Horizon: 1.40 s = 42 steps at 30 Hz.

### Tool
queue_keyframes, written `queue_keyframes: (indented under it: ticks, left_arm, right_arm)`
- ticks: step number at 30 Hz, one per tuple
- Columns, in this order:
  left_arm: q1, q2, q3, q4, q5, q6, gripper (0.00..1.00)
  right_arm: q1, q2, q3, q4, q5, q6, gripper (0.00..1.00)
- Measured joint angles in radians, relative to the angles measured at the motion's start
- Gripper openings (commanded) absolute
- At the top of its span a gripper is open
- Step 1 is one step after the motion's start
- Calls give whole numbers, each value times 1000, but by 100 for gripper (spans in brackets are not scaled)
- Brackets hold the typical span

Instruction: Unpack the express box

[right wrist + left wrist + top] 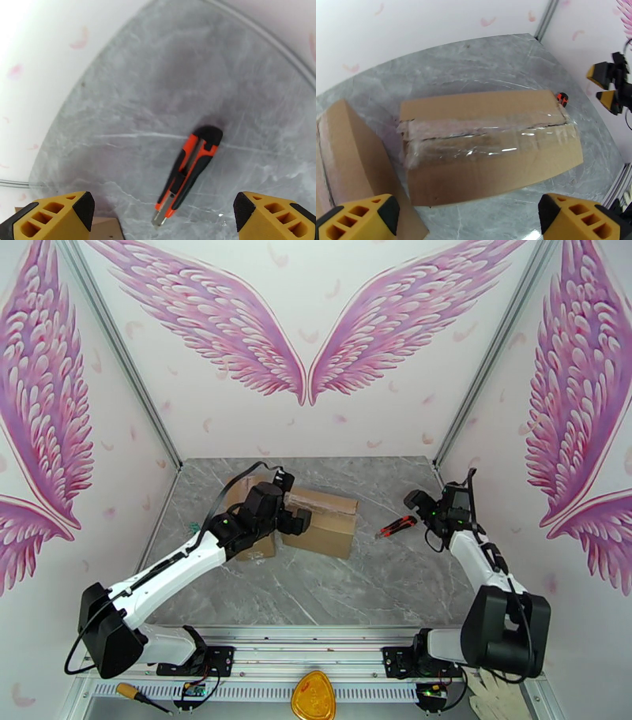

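Top external view: the box (320, 522) sits mid-desk (355, 587), with the left tool (297, 519) spread open at its left end. Left wrist view adds clear tape (482, 138) over the box's seam and a second box (343, 165) close beside it. Right wrist view has the right tool (162, 215) open and empty above a knife (189, 173) lying flat on the desk.

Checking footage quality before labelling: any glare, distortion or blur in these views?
Left wrist: glare streaks on the clear tape across the sealed box, fisheye curving its edges. Right wrist: utility knife sharp, soft shadow at its black end, wall washed out. Top external: even light, sharp.
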Motion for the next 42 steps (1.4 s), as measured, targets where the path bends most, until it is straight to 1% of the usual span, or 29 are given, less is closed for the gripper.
queue_keyframes:
  ticks: [3,7,10,12,15,16,19,21,26,30,34,38,40,42]
  left_arm:
    - [31,-6,-10,-36,48,-116,99]
    - [54,-1,-45,-29,139,-237,99]
    - [56,31,-44,-15,212,-289,99]
    - [57,65,-43,-6,256,-312,99]
    - [63,130,-34,9,314,-337,99]
    - [64,149,-28,12,323,-341,99]
    - [71,201,0,16,349,-344,99]
    - [77,229,29,14,358,-342,99]
    - [92,312,162,10,375,-320,99]
    - [96,415,324,-27,383,-271,99]
    - [96,531,491,-81,395,-219,99]
    - [92,644,666,-167,392,-163,99]
    - [85,696,755,-225,374,-132,99]
    - [72,734,835,-293,332,-102,99]
  right_arm:
    - [77,36,81,-14,-50,-79,99]
    - [229,178,252,-70,-140,-195,99]
    - [315,290,396,-132,-216,-264,99]
    - [343,349,468,-164,-266,-291,100]
    - [365,430,551,-225,-327,-335,97]
    - [371,455,572,-249,-344,-349,95]
    - [379,499,589,-301,-399,-376,92]
    - [383,499,570,-319,-430,-385,91]
    - [384,441,473,-322,-467,-390,85]
    - [383,314,329,-296,-467,-371,83]
    - [383,143,153,-232,-462,-290,78]
    - [405,-25,8,-164,-414,-182,75]
    - [431,-97,-58,-124,-387,-123,75]
    - [451,-150,-111,-95,-359,-67,72]
